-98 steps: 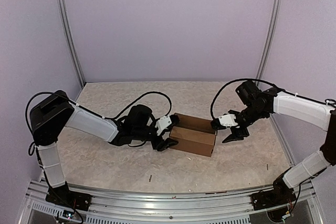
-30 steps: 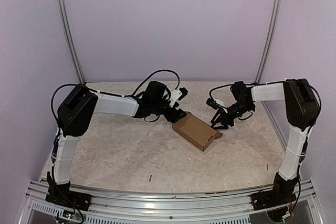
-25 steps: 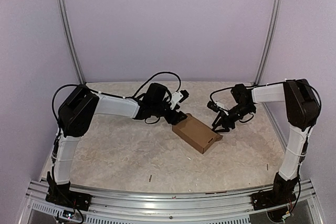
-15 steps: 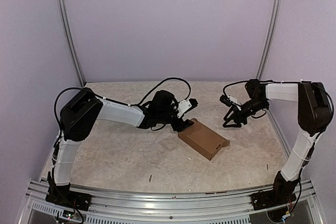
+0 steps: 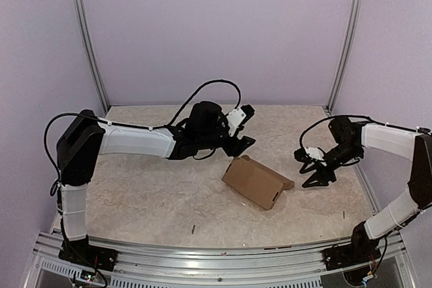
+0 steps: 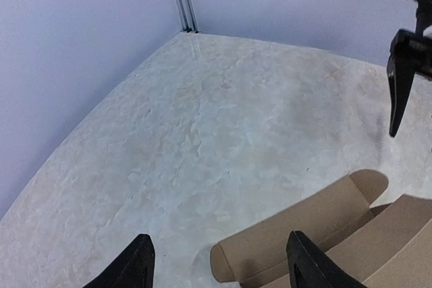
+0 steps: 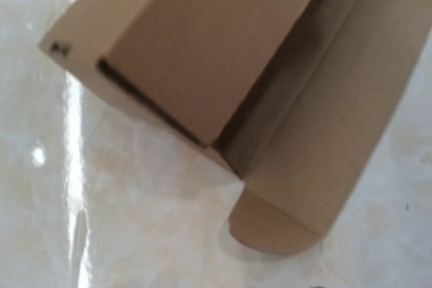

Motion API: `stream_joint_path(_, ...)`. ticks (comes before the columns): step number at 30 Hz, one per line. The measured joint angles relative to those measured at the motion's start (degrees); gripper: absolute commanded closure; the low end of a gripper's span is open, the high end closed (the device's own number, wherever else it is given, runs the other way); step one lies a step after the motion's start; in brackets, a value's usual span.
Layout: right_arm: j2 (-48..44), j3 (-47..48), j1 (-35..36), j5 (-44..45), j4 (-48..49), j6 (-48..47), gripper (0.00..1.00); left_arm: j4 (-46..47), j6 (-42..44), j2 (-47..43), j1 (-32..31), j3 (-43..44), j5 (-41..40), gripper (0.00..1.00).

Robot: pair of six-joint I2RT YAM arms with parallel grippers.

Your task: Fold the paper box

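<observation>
Top external view: the paper box (image 5: 255,181) is seen lying skewed on the worktop (image 5: 148,193), right of centre, between the two arms and gripped by neither. In the right wrist view its lid (image 7: 196,52) is shown laid over the body but not seated, with a dark gap along one edge, a side panel (image 7: 337,106) spread outward and a rounded tab (image 7: 270,231) lying flat on the worktop. The left fingers (image 5: 244,144) are held well apart just behind the box's far edge, with nothing between them. The right fingers (image 5: 318,180) are likewise spread and empty, near the box's right end but apart from it. With nothing pinning it, the light box is judged likely to be slid or spun by a one-sided push. The unseated lid could be sprung open, and the tab could be creased or trapped outside if it is pressed down before being tucked.
</observation>
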Motion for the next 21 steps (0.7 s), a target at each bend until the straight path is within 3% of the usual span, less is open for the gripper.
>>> stream_joint_path(5, -0.6, -2.0, 0.0, 1.0, 3.1, -0.3, 0.45, -4.9, -7.9, 0.7, -3.7, 5.7, -1.3, 0.4)
stream_joint_path(9, -1.2, -2.0, 0.6, -1.1, 4.2, 0.9, 0.42, -3.8, -11.0, 1.8, -6.9, 2.7, -5.3, 0.38)
stream_joint_path(16, -7.5, -0.8, 5.4, -4.6, 6.1, 7.8, 0.42, -3.4, -12.4, 4.3, -8.6, 0.1, -10.6, 0.38)
stream_joint_path(21, -5.0, 1.6, 5.7, -5.1, 8.6, 11.3, 0.42, -2.2, -11.2, 4.6, -8.7, 0.1, -13.6, 0.38)
